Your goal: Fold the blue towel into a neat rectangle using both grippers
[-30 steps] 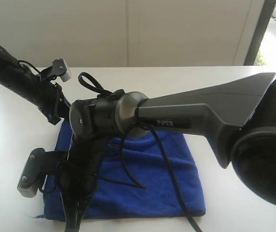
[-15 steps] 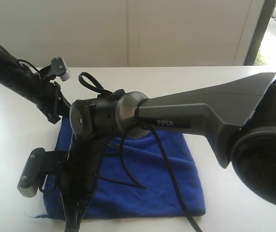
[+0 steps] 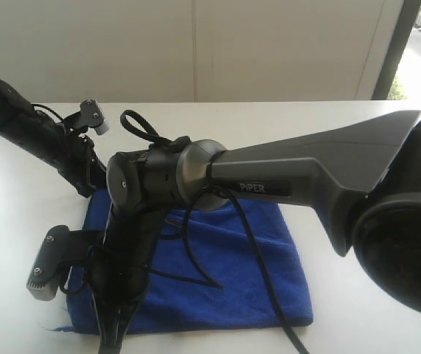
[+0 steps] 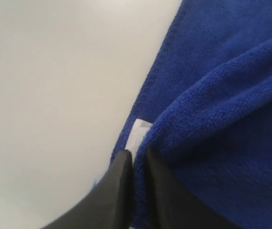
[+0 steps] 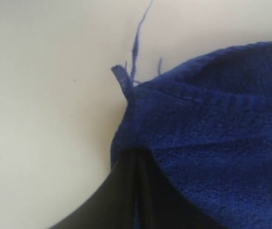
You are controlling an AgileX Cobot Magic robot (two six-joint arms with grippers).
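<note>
The left gripper [image 4: 135, 160] pinches the centre-left corner of the blue towel [image 3: 232, 280]; the right gripper [image 5: 136, 157] pinches its lower-left corner; likely to lift that edge.

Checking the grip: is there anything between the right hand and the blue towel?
Nothing: the right wrist view shows the right hand shut directly on the blue towel at its frayed corner.

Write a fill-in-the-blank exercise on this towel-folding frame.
1. The towel on the table is ___.
2. The right end effector is shut on the towel's frayed ___.
3. The label by the left end effector is ___.
Missing: blue; corner; white.
</note>
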